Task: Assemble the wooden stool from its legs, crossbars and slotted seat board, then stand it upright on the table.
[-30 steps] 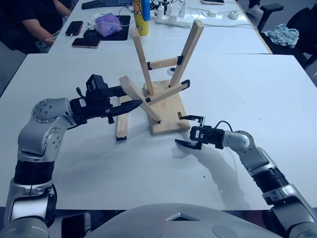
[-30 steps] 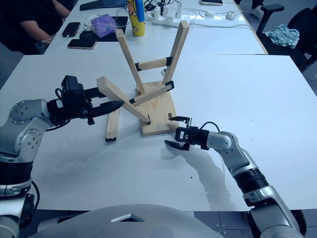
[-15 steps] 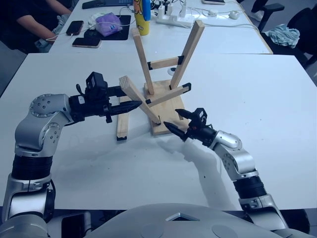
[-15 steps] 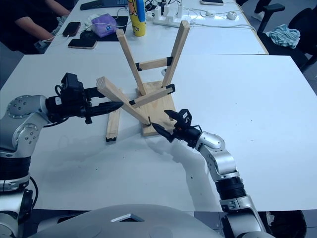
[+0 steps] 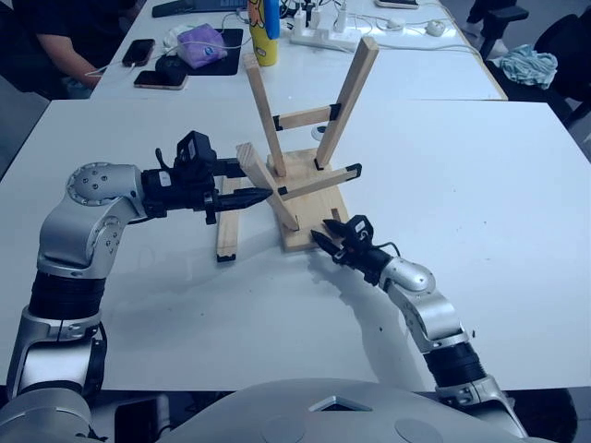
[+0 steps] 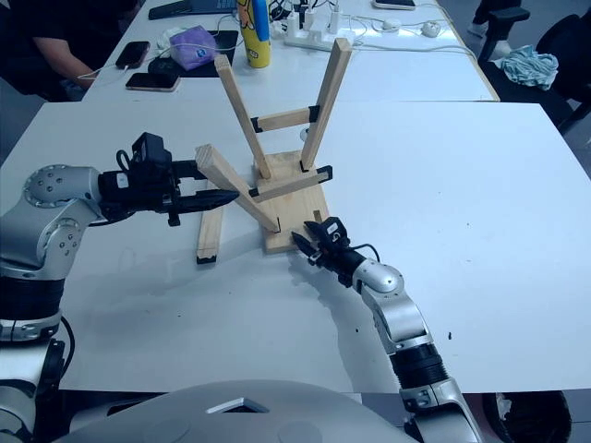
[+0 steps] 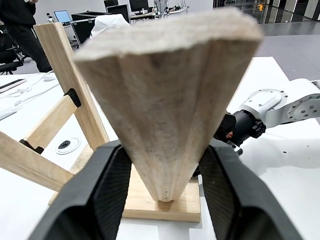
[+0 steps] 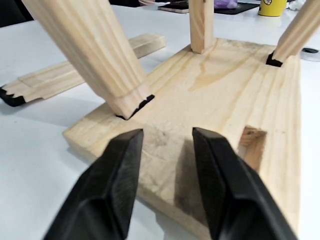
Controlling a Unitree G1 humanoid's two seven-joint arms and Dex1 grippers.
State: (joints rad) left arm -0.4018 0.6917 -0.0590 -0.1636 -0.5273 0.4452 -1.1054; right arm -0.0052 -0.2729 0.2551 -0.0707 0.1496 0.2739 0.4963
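The slotted seat board point(image 5: 317, 209) lies flat on the white table. Two legs point(image 5: 263, 101) point(image 5: 351, 92) stand in its far side, joined by a crossbar point(image 5: 305, 117). My left gripper point(image 5: 242, 181) is shut on a third, slanted leg point(image 5: 270, 192); its foot rests at a near slot point(image 8: 131, 102), and its top end point(image 7: 167, 95) sits between the pads. A second crossbar point(image 5: 319, 182) runs from this leg out to the right, its far end free. My right gripper point(image 5: 334, 236) is open at the board's near edge point(image 8: 165, 200), its fingertips point(image 8: 131, 140) over the wood beside an empty slot point(image 8: 250, 140).
A loose wooden piece point(image 5: 228, 231) lies on the table left of the board. The table behind holds phones point(image 5: 162, 79), a purple cloth point(image 5: 201, 41), a yellow bottle point(image 5: 264, 28) and a power strip point(image 5: 323, 37). Bare white tabletop stretches right and toward me.
My right gripper swung in from the board's near right to its near edge. My left gripper moved right with the slanted leg, which now stands steeper.
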